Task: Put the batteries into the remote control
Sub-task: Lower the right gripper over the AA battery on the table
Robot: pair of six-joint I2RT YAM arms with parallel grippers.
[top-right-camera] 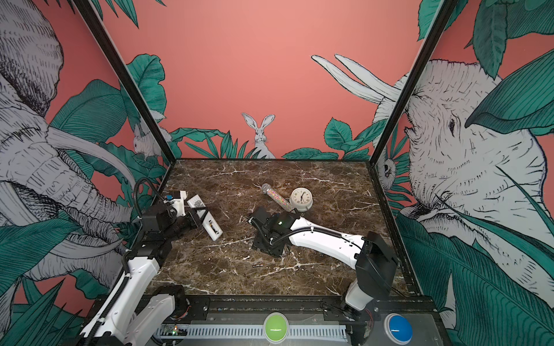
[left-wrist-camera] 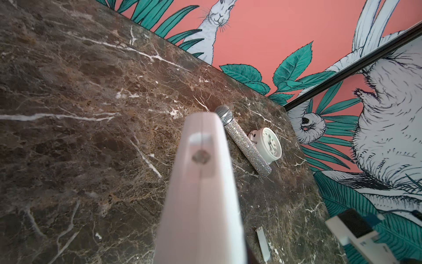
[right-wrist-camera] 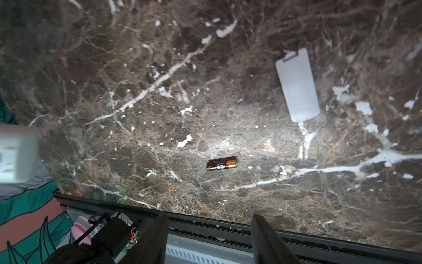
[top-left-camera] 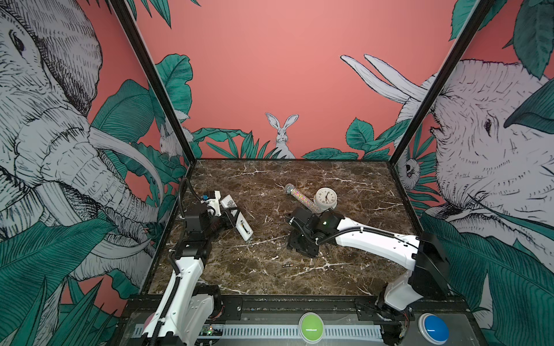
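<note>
Slim white plastic remote control sits clamped in the left gripper at the left of the veined brown marble tabletop — long axis diagonal, back-left to front-right, open battery bay toward the nearer end. One small black-and-gold cylindrical battery lies flat near front middle, axis roughly left-right, with a flat white battery cover nearby. The right gripper is just behind it — fingers apart, empty.
</note>
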